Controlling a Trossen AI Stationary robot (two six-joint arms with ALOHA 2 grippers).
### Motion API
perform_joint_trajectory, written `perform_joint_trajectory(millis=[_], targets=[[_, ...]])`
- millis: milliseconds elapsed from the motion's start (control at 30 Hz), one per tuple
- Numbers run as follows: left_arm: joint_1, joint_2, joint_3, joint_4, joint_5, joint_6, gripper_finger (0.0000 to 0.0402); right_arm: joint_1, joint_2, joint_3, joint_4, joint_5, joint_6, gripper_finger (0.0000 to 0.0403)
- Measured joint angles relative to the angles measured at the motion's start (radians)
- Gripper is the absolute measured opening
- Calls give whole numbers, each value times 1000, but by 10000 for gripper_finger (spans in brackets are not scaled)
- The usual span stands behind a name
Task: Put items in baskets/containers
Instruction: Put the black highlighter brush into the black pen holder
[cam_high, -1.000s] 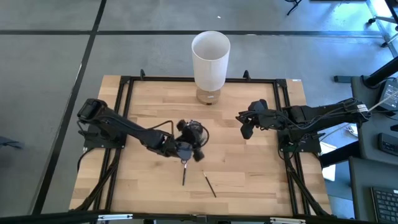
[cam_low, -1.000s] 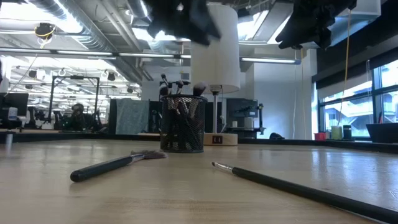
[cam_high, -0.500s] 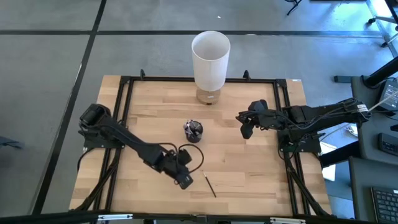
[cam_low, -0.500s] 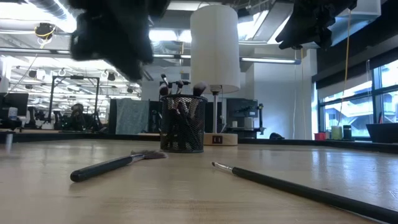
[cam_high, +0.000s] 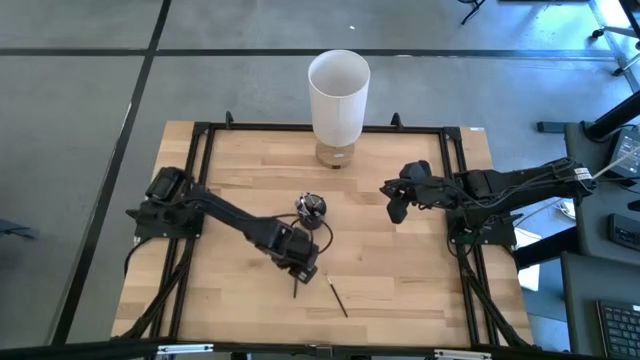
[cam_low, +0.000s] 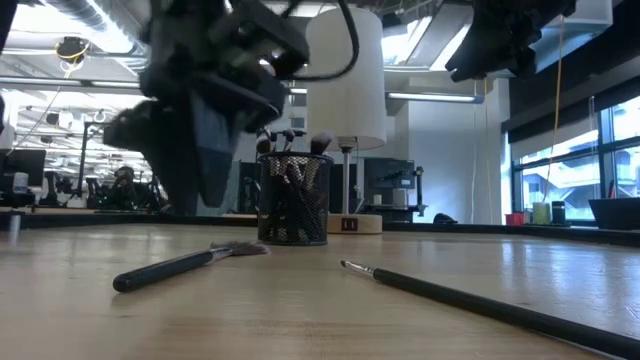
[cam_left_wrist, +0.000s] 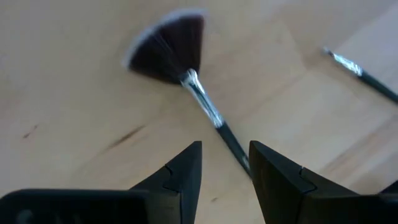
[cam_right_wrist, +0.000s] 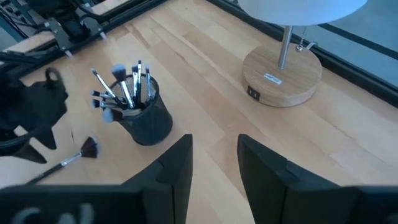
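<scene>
Dark left claw (cam_left_wrist: 225, 163) open, poised over fan brush (cam_left_wrist: 186, 78)

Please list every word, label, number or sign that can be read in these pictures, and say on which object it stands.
No text can be read.
Wooden base of the white cylinder: a small pale label and a small dark tag, both too small to read.
Brushes and the cup: no print visible.

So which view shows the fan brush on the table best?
The left wrist view: the fan brush fills it, dark bristles spread, handle running between the open jaws of the left gripper. The right wrist and low views show it small, beside the dark cup. In the high view only its handle shows, below the gripper.
</scene>
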Motion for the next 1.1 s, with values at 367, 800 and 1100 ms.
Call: perform_joint_trajectory(millis=[367, 800, 1100], targets=[[16, 4, 6, 4, -118, 10, 127, 0, 0, 0, -31, 0, 3, 126], [-71, 76, 6, 54, -266, -92, 127, 0, 0, 0, -34, 0, 19, 126], [-74, 136, 12, 48, -205, -71, 126, 0, 0, 0, -42, -2, 24, 126]])
